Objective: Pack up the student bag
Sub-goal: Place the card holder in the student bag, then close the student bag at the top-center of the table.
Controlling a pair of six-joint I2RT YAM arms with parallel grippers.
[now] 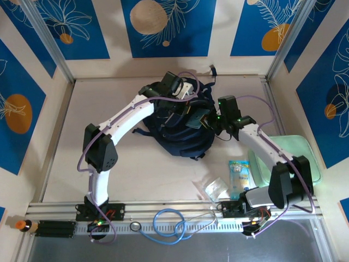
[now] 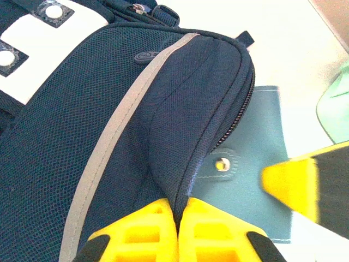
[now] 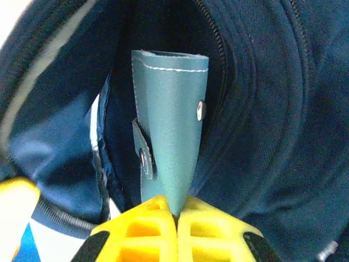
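Student bag (image 1: 180,128) lies mid-counter (image 1: 136,180). My left fingers (image 2: 161,224) pinch its pocket rim (image 2: 182,188), presumably to hold the mouth open; right fingers (image 3: 161,218) clamp a teal snap-button pouch (image 3: 172,125), its far end inside that mouth.

The left arm (image 1: 128,117) and right arm (image 1: 262,143) are white-shelled with bulky black joints, thin purple cables (image 1: 80,161) looping loosely alongside. The left gripper (image 2: 177,213) and right gripper (image 3: 177,214) have bright yellow, ribbed fingers with black corners.
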